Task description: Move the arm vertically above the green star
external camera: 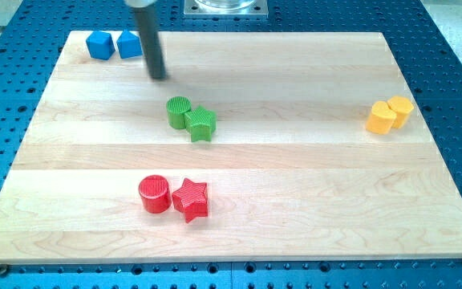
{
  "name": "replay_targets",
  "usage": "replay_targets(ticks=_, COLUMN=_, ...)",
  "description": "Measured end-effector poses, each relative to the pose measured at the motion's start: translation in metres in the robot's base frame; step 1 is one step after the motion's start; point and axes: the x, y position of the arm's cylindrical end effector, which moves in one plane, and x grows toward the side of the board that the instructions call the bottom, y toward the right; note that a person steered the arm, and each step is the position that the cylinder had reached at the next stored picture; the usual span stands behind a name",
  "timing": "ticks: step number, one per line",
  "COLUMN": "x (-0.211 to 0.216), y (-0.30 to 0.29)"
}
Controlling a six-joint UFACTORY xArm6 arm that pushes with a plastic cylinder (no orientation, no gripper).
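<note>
Wooden boards make up the bench (295,201) you are looking at, pale planks laid on a blue perforated base. Your arm carries no claw, so nothing here can be called open or closed; it ends in a dark rod, and my tip (159,77) sits on the wood near the view's top left. The green star (201,124) lies a little left of the board's middle, below and to the right of the tip, with bare wood between the two. Touching the star on its upper left side is a green cylinder (178,111), which is the block nearest the tip. Just left of the rod, near the top edge, you can see two blue blocks side by side: a blue pentagon-like block (99,45) and a blue cube (128,44), the cube fully in view. Toward the view's bottom, a red cylinder (154,194) stands against a red star (191,199) on its right. Far off at the view's right, two yellow blocks (390,115) rest pressed together, their shapes rounded but hard to name exactly.
</note>
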Motion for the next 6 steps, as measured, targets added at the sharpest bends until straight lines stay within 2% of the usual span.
replay_targets(ticks=1, x=0.007, y=0.071)
replay_targets(ticks=3, x=-0.003, y=0.077)
replay_targets(ticks=4, x=-0.003, y=0.056)
replay_targets(ticks=6, x=-0.006, y=0.052)
